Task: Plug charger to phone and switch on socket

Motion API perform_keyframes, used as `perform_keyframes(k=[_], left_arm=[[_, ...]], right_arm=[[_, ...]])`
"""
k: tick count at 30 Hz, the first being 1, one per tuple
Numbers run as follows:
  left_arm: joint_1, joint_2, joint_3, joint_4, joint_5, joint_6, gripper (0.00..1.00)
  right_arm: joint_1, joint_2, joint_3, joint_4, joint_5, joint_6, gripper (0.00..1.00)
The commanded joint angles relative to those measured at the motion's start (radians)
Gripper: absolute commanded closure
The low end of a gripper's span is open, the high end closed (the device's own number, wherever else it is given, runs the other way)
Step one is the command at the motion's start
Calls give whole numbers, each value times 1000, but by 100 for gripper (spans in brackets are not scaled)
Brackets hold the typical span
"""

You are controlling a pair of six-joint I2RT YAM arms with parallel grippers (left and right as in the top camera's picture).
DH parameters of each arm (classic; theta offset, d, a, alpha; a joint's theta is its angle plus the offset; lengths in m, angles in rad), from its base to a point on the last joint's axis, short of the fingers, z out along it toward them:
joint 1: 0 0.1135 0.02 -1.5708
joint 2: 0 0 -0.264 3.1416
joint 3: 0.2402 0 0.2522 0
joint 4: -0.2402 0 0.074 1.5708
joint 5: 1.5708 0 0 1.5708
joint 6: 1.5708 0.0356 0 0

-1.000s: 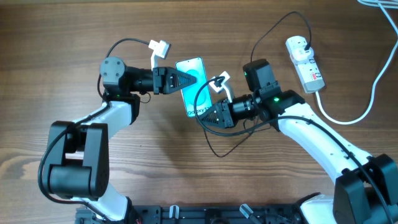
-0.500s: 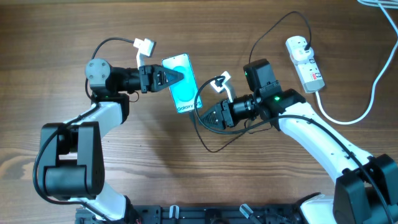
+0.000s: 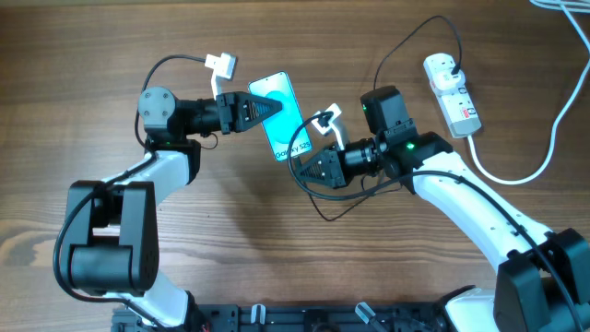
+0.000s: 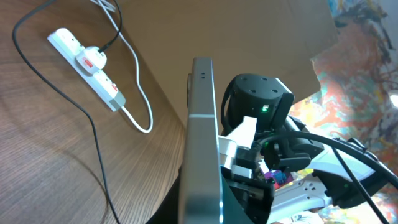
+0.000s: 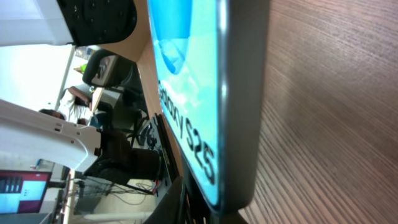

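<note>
The left pincer was clenched on the phone, holding it tilted at upper centre of the overhead view. The right pincer sat just beside the phone's lower end; whether it gripped anything could not be told. The charger ran from the socket, which lay on the surface at upper right.

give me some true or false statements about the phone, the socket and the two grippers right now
1. The left gripper grips the phone. True.
2. The phone's screen faces down. False: the turquoise screen faces up.
3. A white adapter sits in the socket. True.
4. The right gripper is at the socket. False: it is at the phone's lower end, well away from the socket.
</note>
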Motion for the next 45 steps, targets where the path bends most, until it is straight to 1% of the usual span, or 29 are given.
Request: perform_keyframes(k=[1, 4, 8, 11, 13, 19, 23, 31, 37, 39, 42, 44, 45], left_arm=[[-2, -24, -4, 5, 106, -11, 96], [-4, -24, -5, 3, 167, -11, 96], [-44, -24, -6, -3, 167, -11, 96], [-76, -24, -6, -3, 168, -11, 96], [-87, -24, -6, -3, 168, -11, 96], [-110, -24, -30, -11, 169, -11, 96], [-110, -25, -66, -11, 169, -11, 96], [-110, -25, -66, -11, 169, -11, 96], [-110, -25, -85, -10, 169, -11, 96], [-110, -25, -85, -10, 169, -11, 96], [-109, -25, -85, -11, 167, -11, 96], [-97, -25, -85, -10, 166, -7, 96], [-89, -25, -85, -10, 162, 2, 96]], right_arm=[[-1, 11, 21, 4, 16, -14, 96], [-1, 11, 21, 7, 40, -13, 96], [-1, 11, 21, 54, 40, 11, 95], [-1, 11, 21, 49, 54, 13, 96], [-1, 11, 21, 76, 53, 42, 96], [-6, 11, 26, 86, 51, 34, 96], [-6, 11, 53, 32, 71, -18, 96], [-6, 11, 78, -34, 92, -71, 96], [-45, 8, 98, -69, 91, -70, 96], [-45, 8, 98, -83, 92, -70, 90], [-45, 8, 98, -90, 91, -68, 77], [-45, 8, 98, -104, 87, -63, 65], [-45, 8, 98, -112, 87, -53, 61]])
